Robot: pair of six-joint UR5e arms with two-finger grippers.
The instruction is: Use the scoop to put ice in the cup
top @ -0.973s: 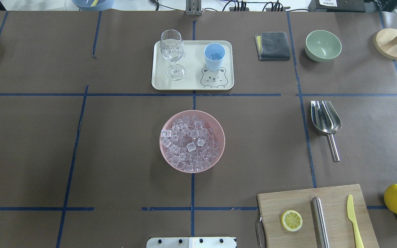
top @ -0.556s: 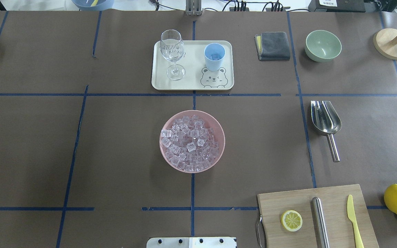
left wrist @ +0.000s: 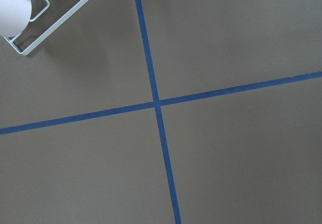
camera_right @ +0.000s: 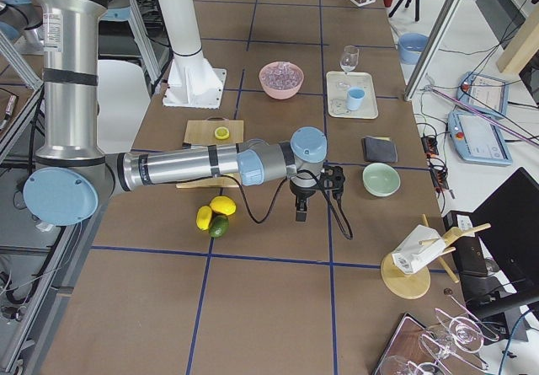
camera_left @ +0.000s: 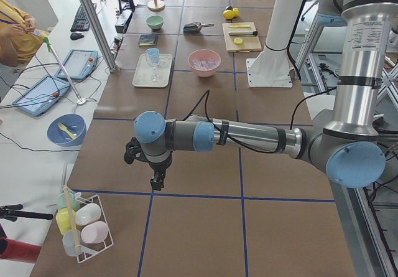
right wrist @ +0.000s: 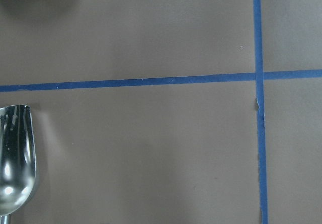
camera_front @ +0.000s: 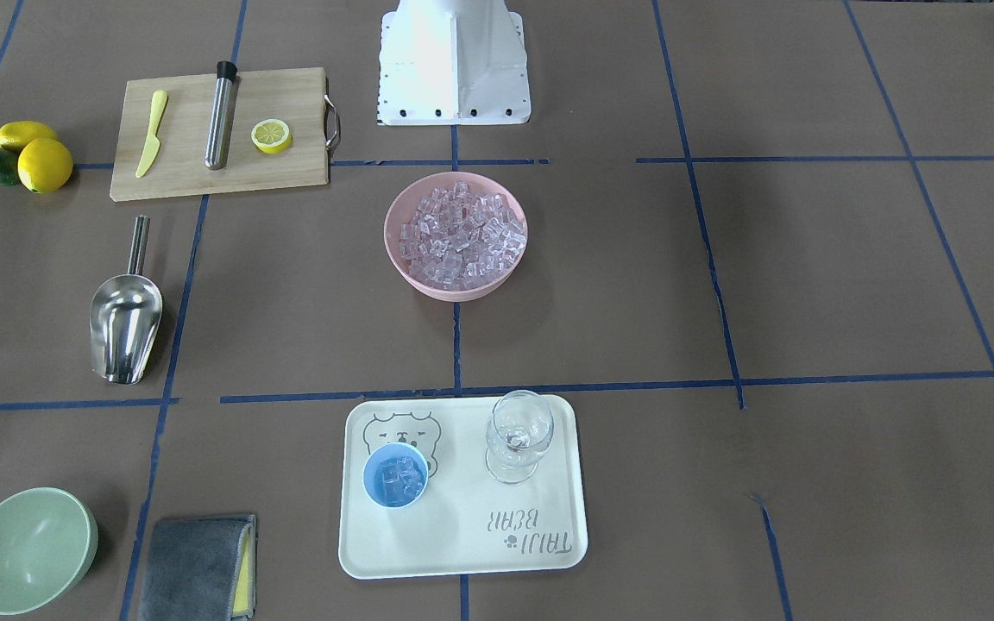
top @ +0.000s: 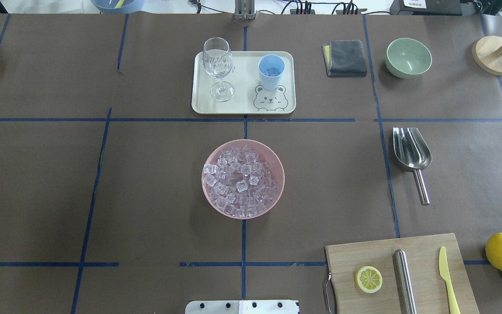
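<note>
Since several small, clear, glassy ice cubes [camera_front: 395,477] already lie inside the small round light-blue cup [top: 271,82], at least one load looks delivered. Whether more is wanted I cannot judge. That cup stands on a cream rectangular tray [top: 242,87] beside a clear stemmed glass [top: 218,61], whose contents are hard to make out. Nearer the robot, a round pink bowl [camera_front: 454,293] is heaped with the remaining ice. Well to its right, the shiny steel scoop [top: 412,150] lies flat on the desk, trough empty, with nothing gripping it. The right hand [camera_right: 301,212] hangs over bare desk near the scoop, and the left hand [camera_left: 157,181] hangs far off at the opposite end. Neither carries anything, and I cannot tell whether they are spread or pressed together.
</note>
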